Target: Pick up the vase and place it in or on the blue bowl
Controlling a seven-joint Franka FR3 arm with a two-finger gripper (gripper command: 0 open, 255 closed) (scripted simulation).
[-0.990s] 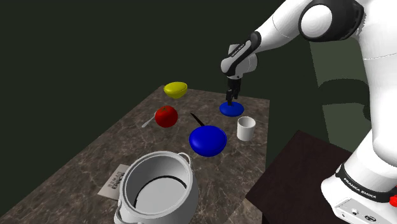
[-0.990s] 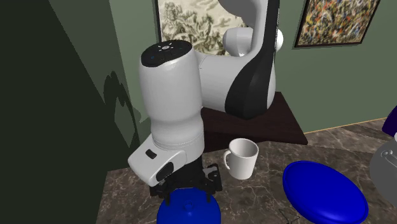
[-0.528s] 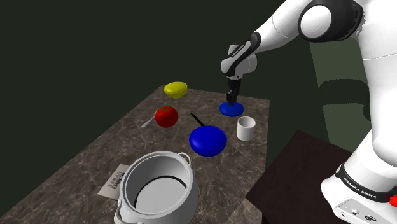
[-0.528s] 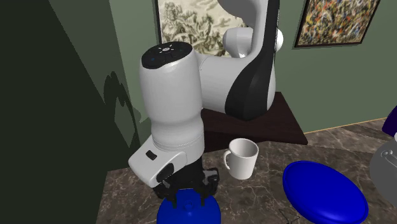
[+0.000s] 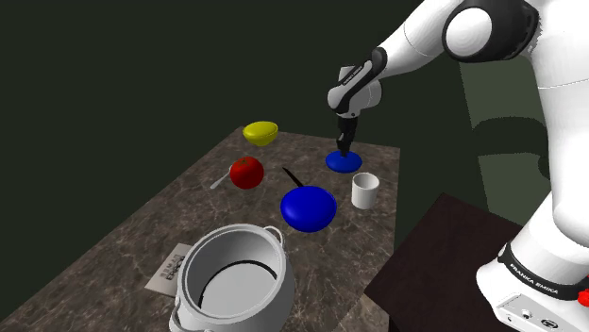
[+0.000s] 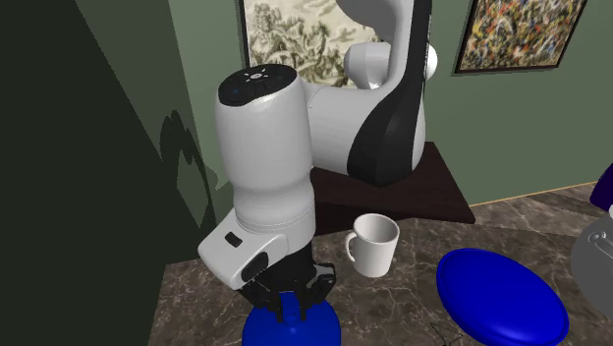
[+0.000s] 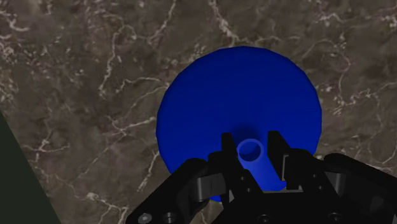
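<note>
The vase [image 7: 236,102] is deep blue, with a wide flat body and a thin upright neck. It stands on the marble counter near the far edge, at the shoulder view's upper middle [image 5: 344,162]. My black gripper [image 7: 250,150] points straight down over it, and the fingers clasp the neck from both sides. In the second exterior view the gripper [image 6: 291,305] sits on top of the vase [image 6: 291,329]. The blue bowl [image 5: 309,208] rests on the counter nearer the stand, a short way from the vase, at the second exterior view's right [image 6: 501,295].
A white mug [image 5: 364,190] stands between vase and stand side, close to the bowl. A red round object [image 5: 246,173], a yellow bowl [image 5: 260,133] and a big grey pot [image 5: 234,278] sit further along the counter. A dark side table [image 5: 444,255] adjoins the counter.
The fingers have come together onto the vase's neck; they stood apart around it a second ago. Arm and vase stay in place.
</note>
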